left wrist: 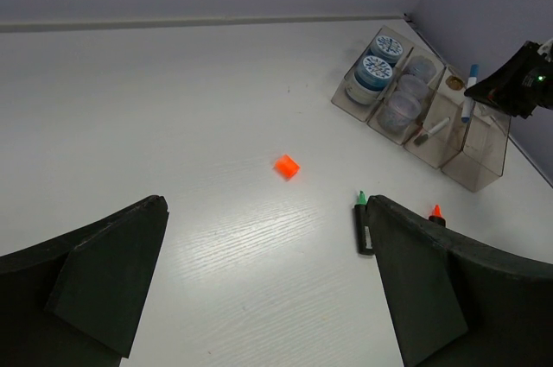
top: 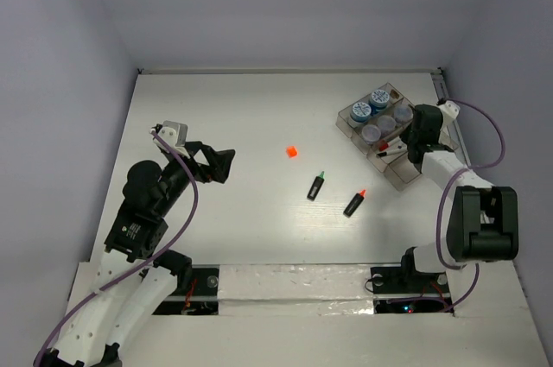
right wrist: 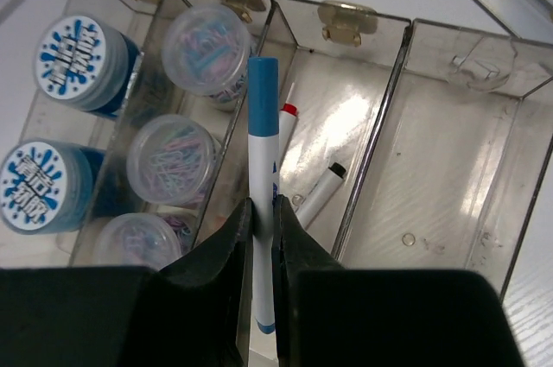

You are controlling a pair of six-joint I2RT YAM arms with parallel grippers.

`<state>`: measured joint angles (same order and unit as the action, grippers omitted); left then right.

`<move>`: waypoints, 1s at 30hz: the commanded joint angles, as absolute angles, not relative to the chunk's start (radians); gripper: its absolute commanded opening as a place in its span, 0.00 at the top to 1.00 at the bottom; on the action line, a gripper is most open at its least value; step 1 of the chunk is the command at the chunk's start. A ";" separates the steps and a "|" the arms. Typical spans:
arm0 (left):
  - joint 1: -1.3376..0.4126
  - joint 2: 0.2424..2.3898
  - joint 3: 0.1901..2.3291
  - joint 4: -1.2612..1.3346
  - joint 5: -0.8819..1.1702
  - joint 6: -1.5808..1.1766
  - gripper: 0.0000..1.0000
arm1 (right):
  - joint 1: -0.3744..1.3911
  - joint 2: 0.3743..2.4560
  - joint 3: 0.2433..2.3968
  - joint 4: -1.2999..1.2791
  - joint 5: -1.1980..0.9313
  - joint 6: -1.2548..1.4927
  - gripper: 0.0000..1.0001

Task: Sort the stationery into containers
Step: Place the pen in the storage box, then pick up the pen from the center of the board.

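Your tray (right wrist: pixel 386 117) is clear glossy plastic, a bit scuffed. Table (left wrist: pixel 173 108) shows you matt white wood grain.

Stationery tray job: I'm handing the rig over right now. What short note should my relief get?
Right gripper: shut on the blue-capped pen, held over the tray.
Left gripper: open, empty, above the table.
Done: blue-lidded pots, clear-lidded pots, red-capped pen and black-capped pen are in the tray.
Left: release the blue-capped pen, then sort the orange cube, green-tip highlighter and orange-tip highlighter, all loose on the table.
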<state>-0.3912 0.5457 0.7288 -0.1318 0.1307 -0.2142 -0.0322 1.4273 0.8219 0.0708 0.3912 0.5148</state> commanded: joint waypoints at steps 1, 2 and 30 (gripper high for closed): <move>-0.390 0.545 0.744 -0.089 0.140 -0.209 0.01 | -0.037 1.445 0.870 0.118 0.376 0.532 0.95; -0.390 0.546 0.744 -0.089 0.141 -0.207 0.01 | -0.037 1.447 0.867 0.127 0.371 0.534 0.89; -0.400 0.509 0.739 -0.080 0.144 -0.210 0.01 | 0.330 1.043 0.701 -0.504 -0.025 0.529 0.28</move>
<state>-0.3916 0.5316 0.7288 -0.1314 0.1387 -0.2142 0.3077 1.0592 0.7204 -0.3553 0.0341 0.4965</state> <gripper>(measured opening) 0.989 0.709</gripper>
